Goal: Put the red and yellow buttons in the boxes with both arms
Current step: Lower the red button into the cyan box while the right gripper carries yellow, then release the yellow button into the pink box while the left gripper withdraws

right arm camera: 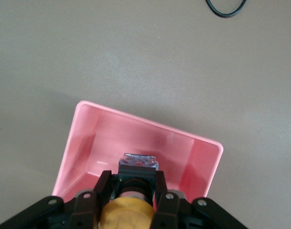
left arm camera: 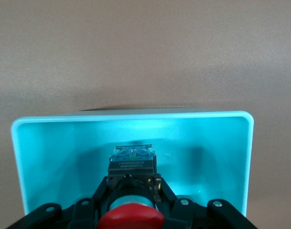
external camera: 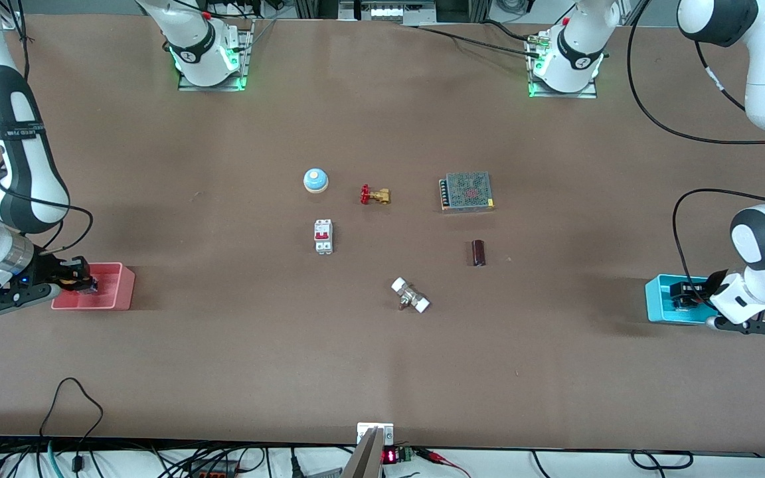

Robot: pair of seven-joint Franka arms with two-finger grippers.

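Reaching from the table's two ends, the right arm [external camera: 4,166] and the left arm [external camera: 764,252] each hang a gripper over a box. The pink box [external camera: 107,292] sits at the right arm's end, at about nine o'clock from the table's centre; the cyan box [external camera: 661,299] sits at the left arm's end, near three o'clock. In the front view the right gripper [external camera: 80,282] shows only a dark clump with a speck of orange, and the left gripper [external camera: 684,295] hides its load. The wrist views settle it: the right gripper [right arm camera: 133,183] is clenched on the yellow button [right arm camera: 126,212] above the pink box [right arm camera: 88,143], while the left gripper [left arm camera: 131,183] is clamped on the red button [left arm camera: 131,219] above the cyan box [left arm camera: 207,143].
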